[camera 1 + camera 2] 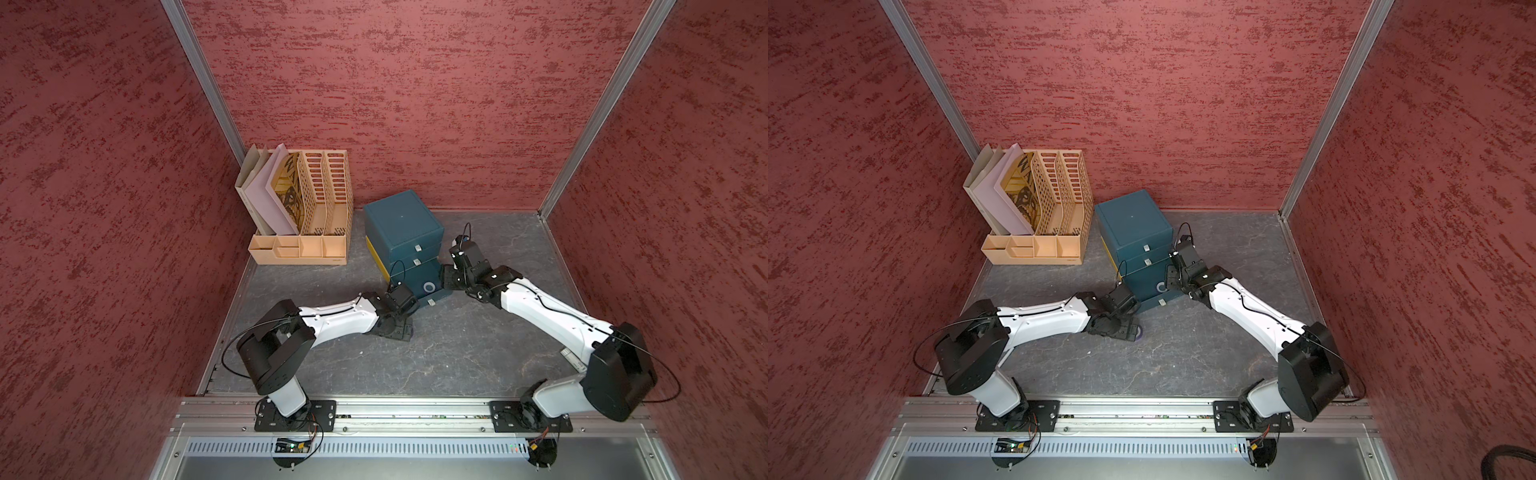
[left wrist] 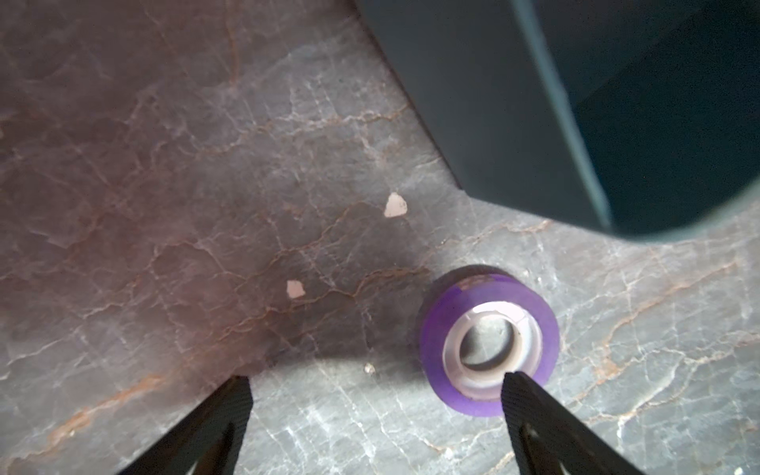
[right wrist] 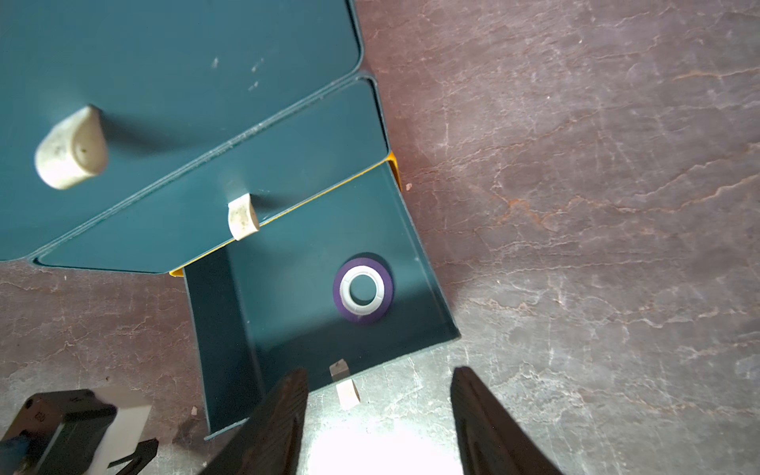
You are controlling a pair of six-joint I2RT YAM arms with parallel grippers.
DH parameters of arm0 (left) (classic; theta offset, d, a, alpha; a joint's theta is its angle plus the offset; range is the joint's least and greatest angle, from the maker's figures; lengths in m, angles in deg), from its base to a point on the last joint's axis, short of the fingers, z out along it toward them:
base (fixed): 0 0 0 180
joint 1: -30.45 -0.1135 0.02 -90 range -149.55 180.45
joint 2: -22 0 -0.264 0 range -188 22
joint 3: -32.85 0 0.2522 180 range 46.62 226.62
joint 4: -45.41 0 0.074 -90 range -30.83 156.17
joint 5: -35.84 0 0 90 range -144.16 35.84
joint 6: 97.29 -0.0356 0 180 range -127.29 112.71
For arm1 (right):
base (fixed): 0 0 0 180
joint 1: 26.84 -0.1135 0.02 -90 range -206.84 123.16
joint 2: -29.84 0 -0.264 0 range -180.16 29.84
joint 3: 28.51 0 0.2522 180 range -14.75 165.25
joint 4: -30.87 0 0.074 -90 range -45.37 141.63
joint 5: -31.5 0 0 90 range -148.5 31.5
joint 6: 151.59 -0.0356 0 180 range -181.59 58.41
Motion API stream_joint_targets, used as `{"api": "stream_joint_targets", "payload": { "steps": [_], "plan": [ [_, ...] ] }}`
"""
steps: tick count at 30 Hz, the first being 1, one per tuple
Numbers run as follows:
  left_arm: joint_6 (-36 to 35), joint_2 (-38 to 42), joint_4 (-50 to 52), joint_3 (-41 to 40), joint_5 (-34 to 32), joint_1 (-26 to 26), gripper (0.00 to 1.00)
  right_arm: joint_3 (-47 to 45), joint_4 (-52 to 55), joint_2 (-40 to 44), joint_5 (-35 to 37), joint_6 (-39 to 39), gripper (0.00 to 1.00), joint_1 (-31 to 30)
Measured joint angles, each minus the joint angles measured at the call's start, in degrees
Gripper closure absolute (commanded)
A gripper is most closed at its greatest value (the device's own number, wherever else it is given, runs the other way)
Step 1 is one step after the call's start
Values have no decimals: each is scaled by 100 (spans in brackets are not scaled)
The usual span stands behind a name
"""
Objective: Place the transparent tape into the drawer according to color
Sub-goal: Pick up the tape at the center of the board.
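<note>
A purple tape roll lies flat near the middle of the tabletop. The left gripper is spread wide and empty, one fingertip perhaps touching it. A second purple roll lies in the open bottom drawer. The right gripper is held part open and empty over its front edge.

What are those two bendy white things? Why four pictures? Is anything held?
They are robot arms, a left arm and a right arm, each ending in pinching jaws. Two pictures look down from above; two come from cameras on the wrists. On the grey stone-look table stand a teal chest of drawers and a beige file rack. A purple see-through tape roll lies in the open bottom drawer; a second purple roll lies on the table by the left arm's jaws. Both pairs stand open, holding nothing.
</note>
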Motion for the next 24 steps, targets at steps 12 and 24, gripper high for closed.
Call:
{"api": "stream_joint_targets", "payload": {
  "steps": [12, 24],
  "plan": [
    [24, -251, 186, 90, -55, 0, 5, -72, 4, 68, 0, -2, 38, 0],
    [-26, -372, 647, 291, 146, -146, 14, -72, 7, 125, 0, 0, 38, 0]
  ]
}}
